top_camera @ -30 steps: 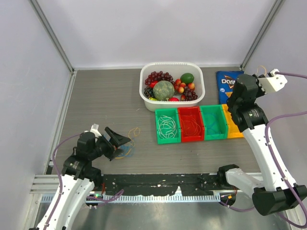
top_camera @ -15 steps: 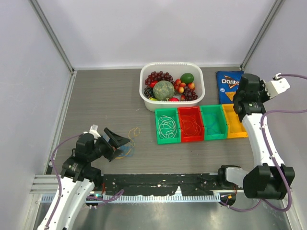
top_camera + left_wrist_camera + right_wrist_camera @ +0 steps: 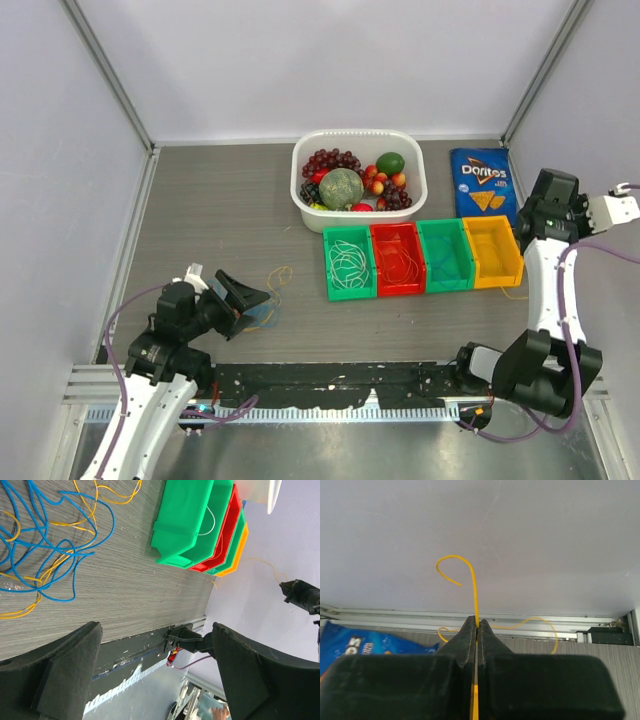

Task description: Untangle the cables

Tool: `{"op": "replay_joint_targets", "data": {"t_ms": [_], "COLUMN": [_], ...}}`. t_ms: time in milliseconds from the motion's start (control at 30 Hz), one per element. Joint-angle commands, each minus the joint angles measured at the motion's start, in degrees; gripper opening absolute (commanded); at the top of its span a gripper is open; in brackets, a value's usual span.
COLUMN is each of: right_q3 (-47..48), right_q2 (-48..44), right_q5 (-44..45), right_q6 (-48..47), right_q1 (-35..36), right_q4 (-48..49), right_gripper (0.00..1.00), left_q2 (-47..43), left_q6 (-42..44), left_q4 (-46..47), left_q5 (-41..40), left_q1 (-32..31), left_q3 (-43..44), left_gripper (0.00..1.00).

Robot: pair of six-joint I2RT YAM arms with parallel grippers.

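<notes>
A loose tangle of thin blue cables (image 3: 50, 547) and yellow cables (image 3: 107, 495) lies on the table by my left gripper (image 3: 246, 294). That gripper (image 3: 157, 672) stands wide open just beside the tangle (image 3: 266, 314), with nothing between its fingers (image 3: 65, 672). At the far right, my right gripper (image 3: 553, 188) is raised beside the bins. In the right wrist view it (image 3: 477, 622) is shut on a yellow cable (image 3: 475, 592) that curls up past the fingertips. White cables (image 3: 348, 260) lie in the green bin and orange cables (image 3: 400, 262) in the red bin.
Side by side stand a green bin (image 3: 331, 270), a red bin (image 3: 378, 268), a second green bin (image 3: 430, 262) and a yellow bin (image 3: 492, 250). Behind them are a white fruit basket (image 3: 358, 136) and a Doritos bag (image 3: 482, 180). Walls enclose the table.
My right arm has swung right and toward the near side, from behind the yellow bin to beside the row, still shut on the yellow cable. The left arm has barely moved.
</notes>
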Motion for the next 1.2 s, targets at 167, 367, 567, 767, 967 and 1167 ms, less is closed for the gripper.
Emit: {"op": "replay_joint_targets", "data": {"t_ms": [167,367,567,767,967,1167], "right_q3": [14.4,19.8,22.2,22.1,18.7,18.6], "right_q2": [-9.5,-10.8,-9.4,-9.9,-11.9,-10.4], "right_q5": [-8.3,-13.3,-22.5,2.6,19.8,17.9], "right_q6": [-1.2,-4.9,-8.1,-6.8,-8.1,-3.5], "right_q1": [2.7,12.6,15.7,24.5,24.0,14.8], "right_q4": [-10.1,-11.2,-8.0,-10.3,-9.9,-15.7], "right_gripper": [0.01,0.01,0.01,0.01,0.01,0.01], "left_q2": [0.1,-0.9,-3.8,-5.6,-4.5,-4.3], "left_q6": [-0.1,-0.9,-0.9,-1.9,-0.1,0.3], "left_q4": [2.6,3.5,0.5,-0.5,-2.1,-1.8], "left_q5": [1.0,1.3,0.0,-0.1,-0.7,0.1], "left_q1": [0.3,0.3,0.3,0.3,0.3,0.3], "left_q3": [0.0,-1.1,-0.1,-0.1,0.9,1.1], "left_gripper": [0.95,0.95,0.95,0.95,0.96,0.96]}}
